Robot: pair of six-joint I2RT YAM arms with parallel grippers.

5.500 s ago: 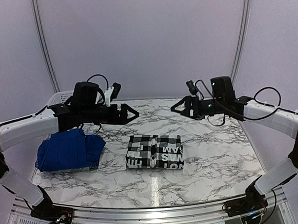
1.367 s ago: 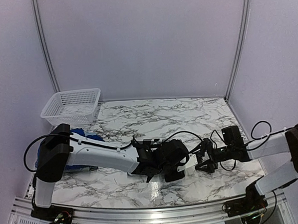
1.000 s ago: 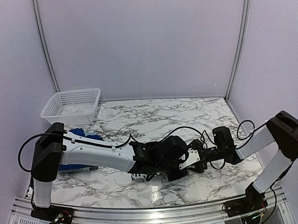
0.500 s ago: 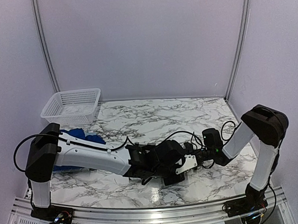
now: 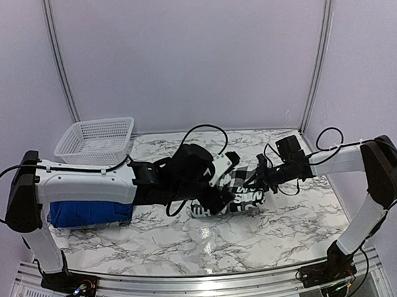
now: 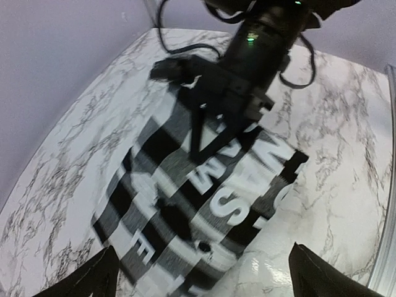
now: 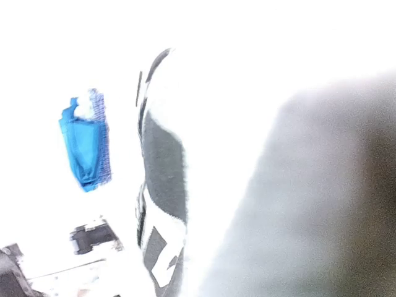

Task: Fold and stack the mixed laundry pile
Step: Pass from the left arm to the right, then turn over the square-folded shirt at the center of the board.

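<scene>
The folded black-and-white check flannel shirt (image 5: 244,198) with white lettering lies on the marble table (image 5: 282,217) right of centre. In the left wrist view the shirt (image 6: 204,185) sits below my left gripper (image 6: 204,279). That gripper hovers over it, open wide with nothing between its fingers. My left gripper (image 5: 213,194) is at the shirt's left part. My right gripper (image 5: 259,180) is shut on the shirt's right edge, and the left wrist view shows this gripper (image 6: 198,139) pinching the cloth. The right wrist view is washed out, with the flannel cloth (image 7: 162,161) close up. The folded royal-blue shirt (image 5: 82,213) lies at the left.
A white lattice basket (image 5: 95,140) stands at the back left corner. The royal-blue shirt (image 7: 85,145) shows small in the right wrist view. Enclosure walls and frame posts ring the table. The left arm spans the table's left half above the blue shirt.
My left gripper has moved over the flannel shirt. My right gripper has shut on the shirt's right edge. Both grippers have come down closer to the table.
</scene>
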